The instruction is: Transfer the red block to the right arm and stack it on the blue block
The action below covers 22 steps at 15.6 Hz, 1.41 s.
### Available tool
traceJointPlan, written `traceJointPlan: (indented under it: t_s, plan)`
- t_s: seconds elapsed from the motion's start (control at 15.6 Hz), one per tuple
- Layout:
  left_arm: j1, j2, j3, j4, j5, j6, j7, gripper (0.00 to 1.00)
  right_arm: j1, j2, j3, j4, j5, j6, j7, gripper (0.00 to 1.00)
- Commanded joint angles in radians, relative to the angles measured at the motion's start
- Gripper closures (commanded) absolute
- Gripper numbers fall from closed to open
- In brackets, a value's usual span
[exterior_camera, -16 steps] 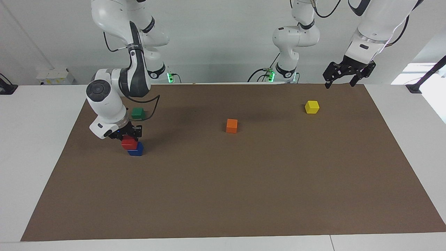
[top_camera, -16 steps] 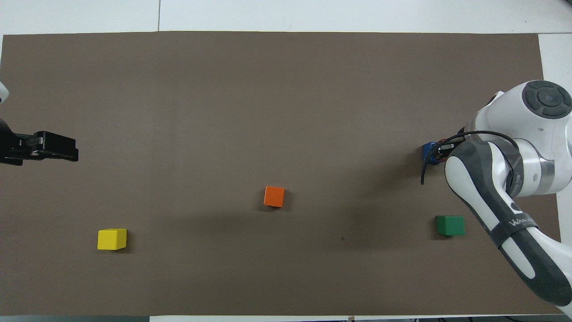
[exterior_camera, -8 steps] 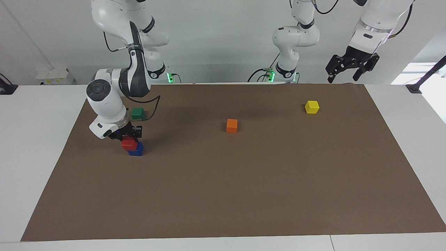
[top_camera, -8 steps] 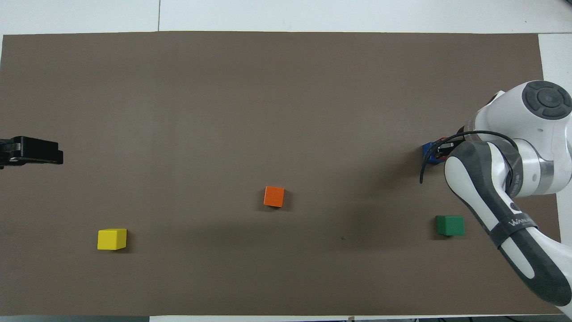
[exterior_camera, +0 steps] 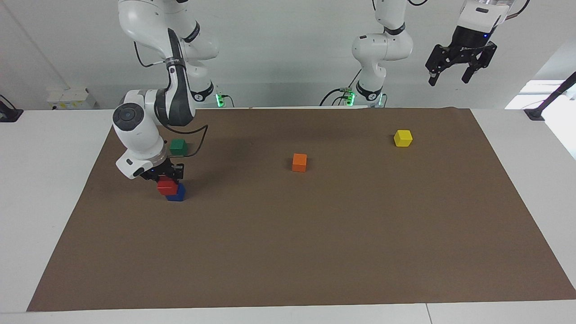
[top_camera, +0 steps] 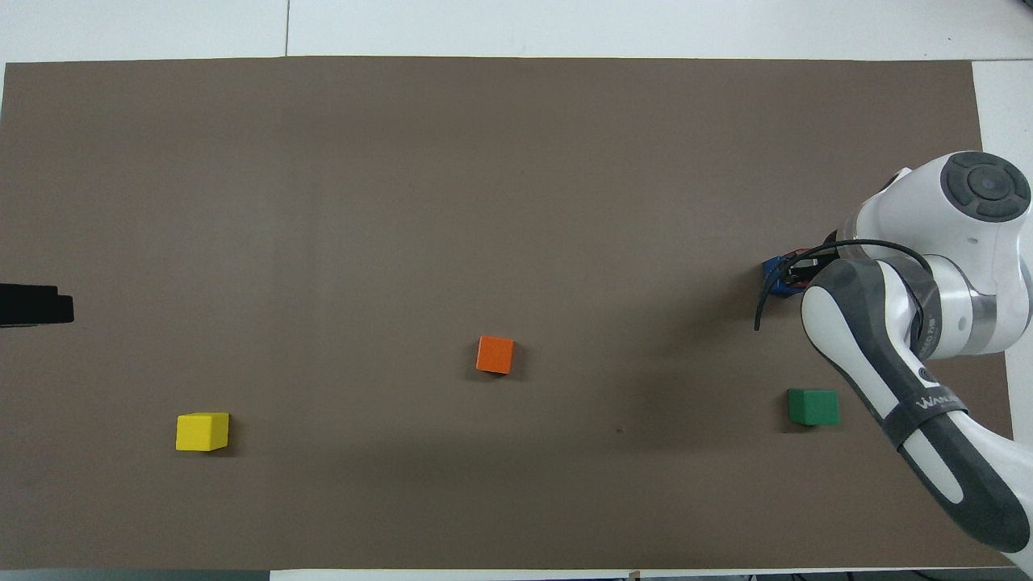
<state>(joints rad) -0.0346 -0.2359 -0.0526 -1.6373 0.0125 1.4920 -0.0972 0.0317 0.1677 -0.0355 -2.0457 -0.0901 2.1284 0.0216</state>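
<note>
Facing view: red block [exterior_camera: 165, 185] sits on blue block [exterior_camera: 177, 192], offset toward the right arm's end so it overhangs a bit, near that end of the brown mat [exterior_camera: 315, 252], which covers most of the surface. Right hand [exterior_camera: 164, 176] is right down on the red block, fingers at its sides; can't tell if the grip is let go or not. Green block [exterior_camera: 178, 145] is just nearer the robots, close to the arm. Left hand [exterior_camera: 451, 63] hangs high over the left arm's corner, fingers spread, nothing in it, waiting. Orange block [exterior_camera: 299, 162] mid-mat, yellow block [exterior_camera: 402, 138] toward the left arm's end.

Overhead view: right arm covers the stack, only a corner of blue and a sliver of red show at the wrist; left hand is just a dark tip at the mat's edge.

Step looks like placement/release, stacking nearly done. Next move likely calls for a full release, then a straight-up lift so the offset red block isn't dragged off.
</note>
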Motion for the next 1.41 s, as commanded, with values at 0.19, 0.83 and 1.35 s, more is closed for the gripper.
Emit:
traceJointPlan:
  t_s: [0.19, 0.83, 1.35]
  plan:
    - [0.007, 0.015, 0.002, -0.006, -0.016, -0.01, 0.013, 0.0, -0.016, -0.027, 0.012, 0.022, 0.013, -0.033, 0.021, 0.0]
    - [-0.002, 0.185, 0.028, 0.068, -0.04, 0.014, 0.013, 0.0, -0.006, -0.169, 0.016, 0.272, 0.044, -0.277, -0.052, 0.0]
    - [-0.01, 0.195, 0.033, 0.065, -0.04, -0.016, 0.011, 0.0, -0.019, -0.22, 0.019, 0.409, 0.047, -0.619, -0.055, 0.0]
